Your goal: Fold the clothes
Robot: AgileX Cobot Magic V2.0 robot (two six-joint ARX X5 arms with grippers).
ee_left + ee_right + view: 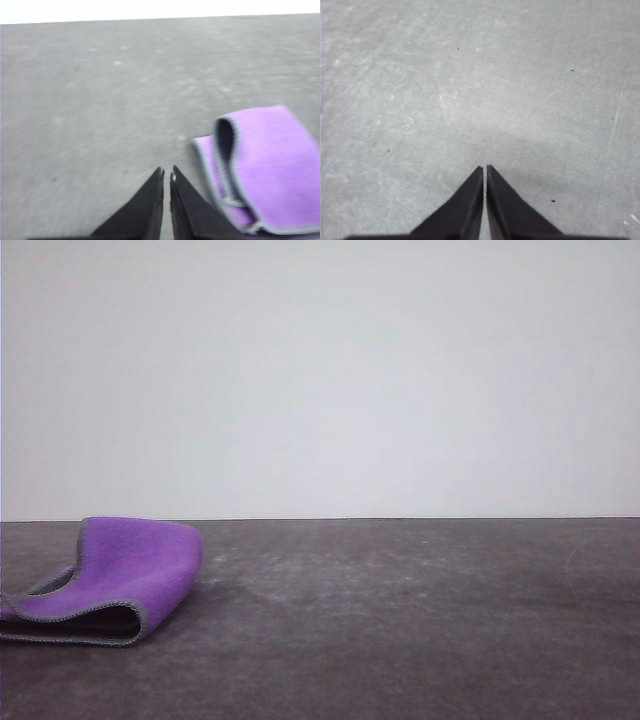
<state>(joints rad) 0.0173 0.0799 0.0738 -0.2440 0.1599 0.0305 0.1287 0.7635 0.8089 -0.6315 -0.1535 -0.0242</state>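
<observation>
The clothes (130, 575) are one small purple cloth with grey stitched edging, lying folded over itself at the left of the dark table in the front view. The same cloth (267, 170) lies beside my left gripper (167, 175) in the left wrist view, apart from the black fingertips. That gripper is shut with nothing between its fingers. My right gripper (485, 169) is also shut and empty, hovering over bare grey tabletop.
The grey table (400, 620) stretches wide to the right of the cloth, scuffed and marked. Its far edge meets a plain white wall (320, 380).
</observation>
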